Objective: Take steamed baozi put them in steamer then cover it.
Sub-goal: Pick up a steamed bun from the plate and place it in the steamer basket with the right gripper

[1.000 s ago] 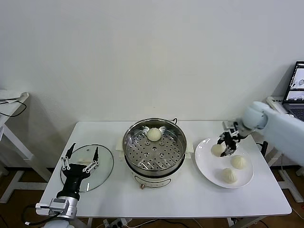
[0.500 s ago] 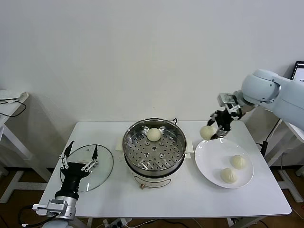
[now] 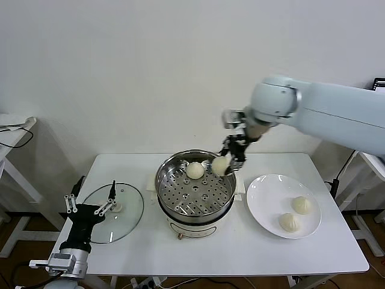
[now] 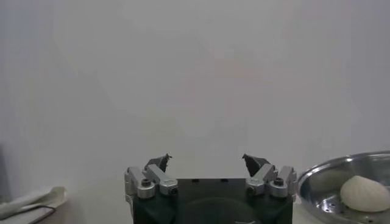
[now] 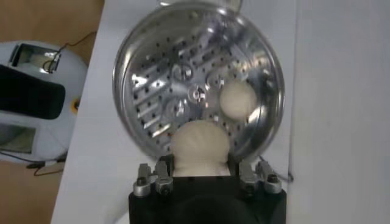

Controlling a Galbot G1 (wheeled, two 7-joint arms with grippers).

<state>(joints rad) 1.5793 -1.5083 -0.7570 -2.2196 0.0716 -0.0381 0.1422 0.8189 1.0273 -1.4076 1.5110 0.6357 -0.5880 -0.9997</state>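
- Right gripper (image 3: 227, 161) closed on one steamed baozi (image 3: 221, 165), held in the air over the far right rim of the steamer (image 3: 195, 186); right wrist view shows the same bun (image 5: 199, 145) clamped between the fingers, above the perforated tray.
- Second baozi (image 3: 195, 170) already on the tray, toward the back, just beside the held one in head view, not touching the gripper.
- Two more baozi (image 3: 302, 205) (image 3: 290, 222) lying on white plate (image 3: 268, 191), right of the steamer, apart from each other.
- Steamer uncovered, centre of white table (image 3: 240, 253).
- Glass lid (image 3: 126, 209) flat on table, left of the steamer.
- Left gripper (image 3: 90, 198) at near left table edge, over the lid's left side, fingers spread wide, holding nothing; left wrist view shows both fingertips (image 4: 159, 162) well apart.
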